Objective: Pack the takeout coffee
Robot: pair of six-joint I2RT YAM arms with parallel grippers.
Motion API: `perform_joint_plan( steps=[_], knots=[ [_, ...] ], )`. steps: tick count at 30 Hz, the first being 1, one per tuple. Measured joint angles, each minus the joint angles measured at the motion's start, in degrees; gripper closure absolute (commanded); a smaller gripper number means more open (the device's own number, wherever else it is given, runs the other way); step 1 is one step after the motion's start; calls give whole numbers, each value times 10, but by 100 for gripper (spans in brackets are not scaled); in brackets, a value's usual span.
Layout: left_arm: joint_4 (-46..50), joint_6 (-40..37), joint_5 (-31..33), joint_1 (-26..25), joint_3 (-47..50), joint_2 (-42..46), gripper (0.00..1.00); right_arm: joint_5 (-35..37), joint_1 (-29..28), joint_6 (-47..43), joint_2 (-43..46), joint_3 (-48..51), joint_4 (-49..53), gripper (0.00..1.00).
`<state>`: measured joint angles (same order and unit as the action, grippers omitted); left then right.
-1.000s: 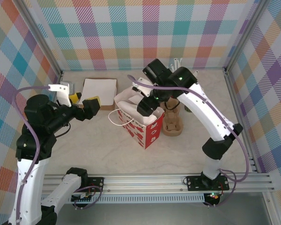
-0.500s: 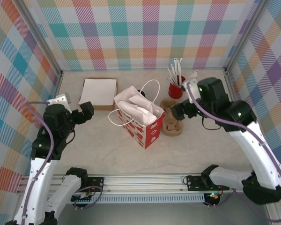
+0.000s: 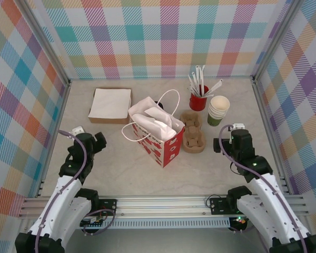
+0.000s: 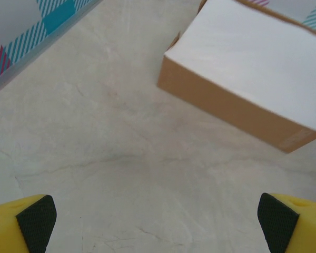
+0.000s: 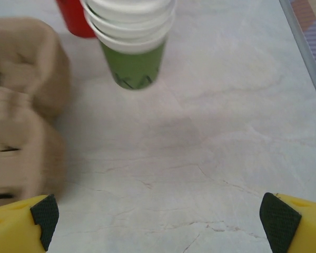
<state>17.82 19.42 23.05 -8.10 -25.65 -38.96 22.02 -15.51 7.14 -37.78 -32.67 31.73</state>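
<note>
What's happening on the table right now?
Nothing is being handled. The left pincer is open over bare table near the box. The right pincer is open too, facing the cup stack and the carrier. The bag stands upright mid-table beside the carrier, white paper showing at its mouth. I can't tell whether the coffee is inside.

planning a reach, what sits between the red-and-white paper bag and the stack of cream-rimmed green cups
A brown pulp cup carrier, beside the red-and-white paper bag, in the top external view.
</note>
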Motion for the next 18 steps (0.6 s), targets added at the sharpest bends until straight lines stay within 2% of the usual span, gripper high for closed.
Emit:
perform_joint_plan(
  steps=[9,18],
  knots=[
    [-128,-58,-11,11,16,-80,0,-1,44,6,-82,192,-313,0],
    [-292,-103,-23,12,33,-223,0,-77,86,-35,-286,188,-586,0]
  ],
)
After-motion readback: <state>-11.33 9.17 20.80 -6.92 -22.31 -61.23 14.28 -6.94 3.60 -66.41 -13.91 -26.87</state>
